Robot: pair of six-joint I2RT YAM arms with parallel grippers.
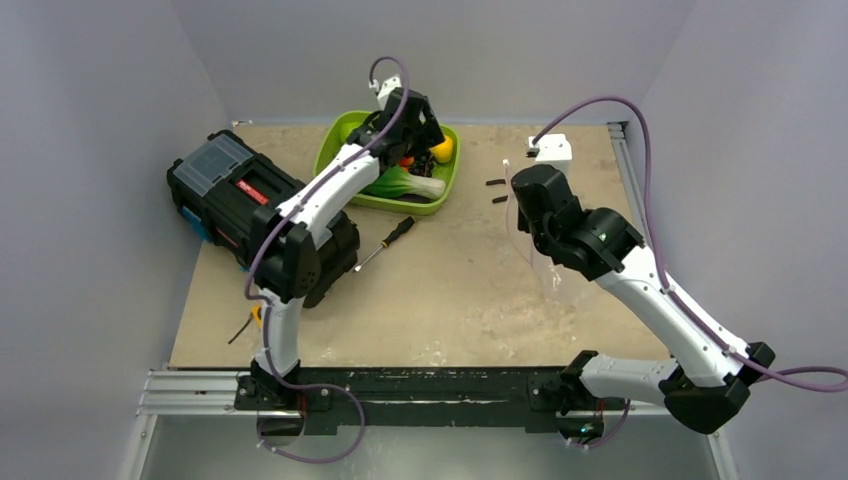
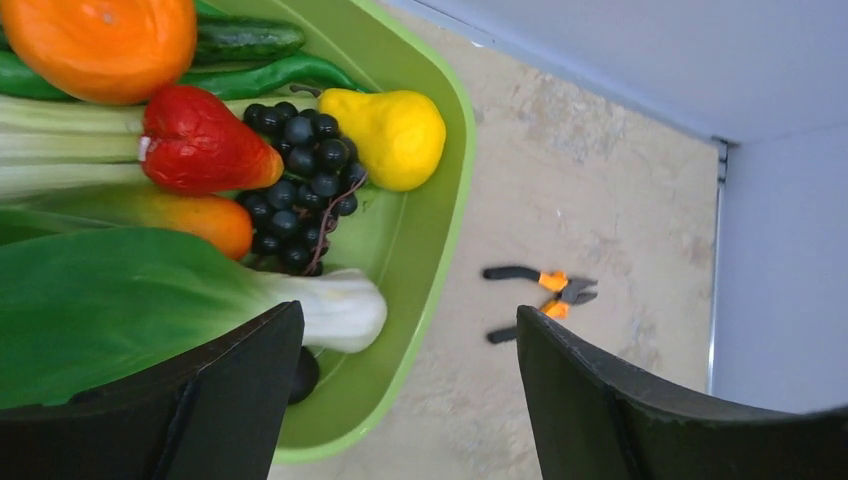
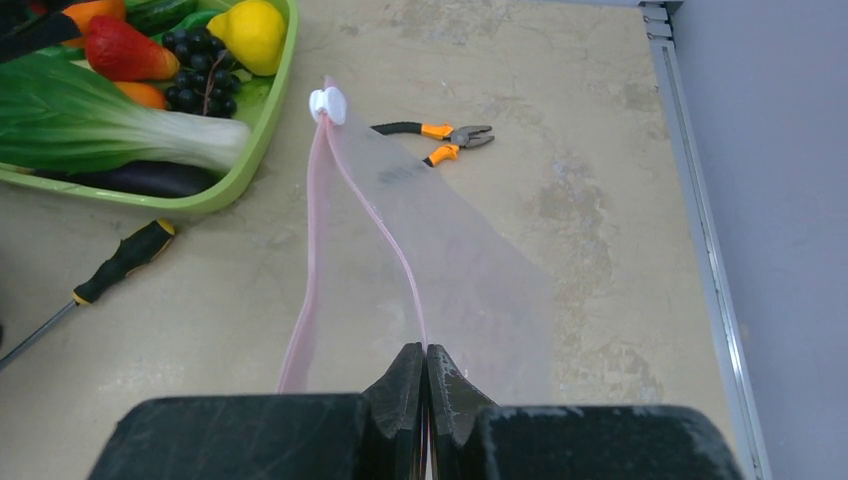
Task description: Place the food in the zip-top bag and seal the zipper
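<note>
Sitting at the far side of the beige table (image 1: 450, 290), a lime-green plastic tray (image 2: 440, 250) holds the toy food (image 1: 412, 183). The right jaws, clenched, grasp the clear floppy zip-top bag (image 3: 470, 290) by its pink zipper (image 3: 385, 230), the mouth parted. The left jaws stand released above leafy bok choy (image 2: 150, 300), dark grapes (image 2: 300, 170) and a yellow lemon (image 2: 395, 135).

The food lies piled in the green tray (image 2: 445, 220): an orange (image 2: 100, 45), a yellow lemon (image 2: 395, 135), a red pepper (image 2: 200, 145), dark grapes (image 2: 300, 190), green pods (image 2: 270, 72), a big bok choy (image 2: 150, 310) with a white stem, and a purple eggplant (image 3: 150, 178) beside it. The bag (image 3: 450, 270) is clear and is pinched at its top edge by the right gripper (image 3: 426, 350). Its pink zipper (image 3: 375, 215) is open: the 2 strips spread apart and meet at a white slider (image 3: 327, 104) near the tray.
</note>
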